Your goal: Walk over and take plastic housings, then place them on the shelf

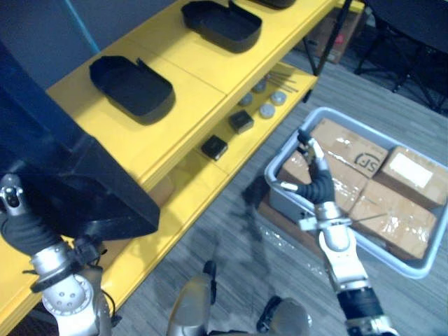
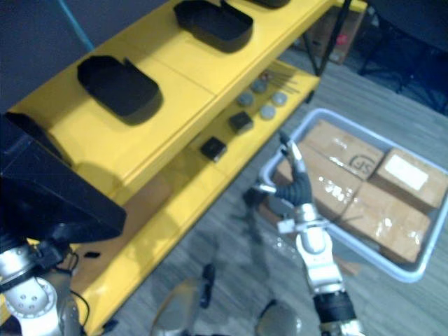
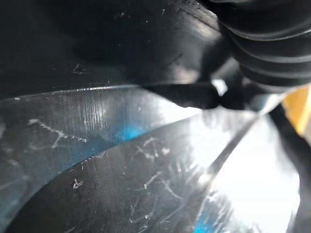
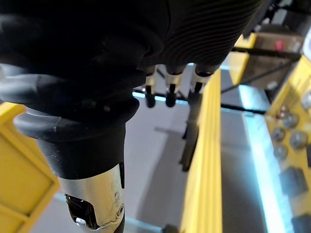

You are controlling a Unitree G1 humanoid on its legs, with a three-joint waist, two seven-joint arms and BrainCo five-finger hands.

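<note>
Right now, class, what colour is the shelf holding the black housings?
The shelf is yellow, clearest in the left eye view.

Shelf [image 1: 178, 157] runs from lower left to top centre. On its top board [image 1: 203, 77]: near housing [image 1: 131, 85] at upper left, far housing [image 1: 222, 24] behind it, well apart; a 3rd housing [image 1: 63, 182] at lower left, over the board's near end. On the lower board [image 1: 192, 185]: 2 blocks [image 1: 214, 147] at centre, discs [image 1: 267, 110] behind them. Bin [image 1: 418, 270] at right, on the floor [image 1: 238, 231] beside the shelf, holds boxes [image 1: 346, 150].
</note>
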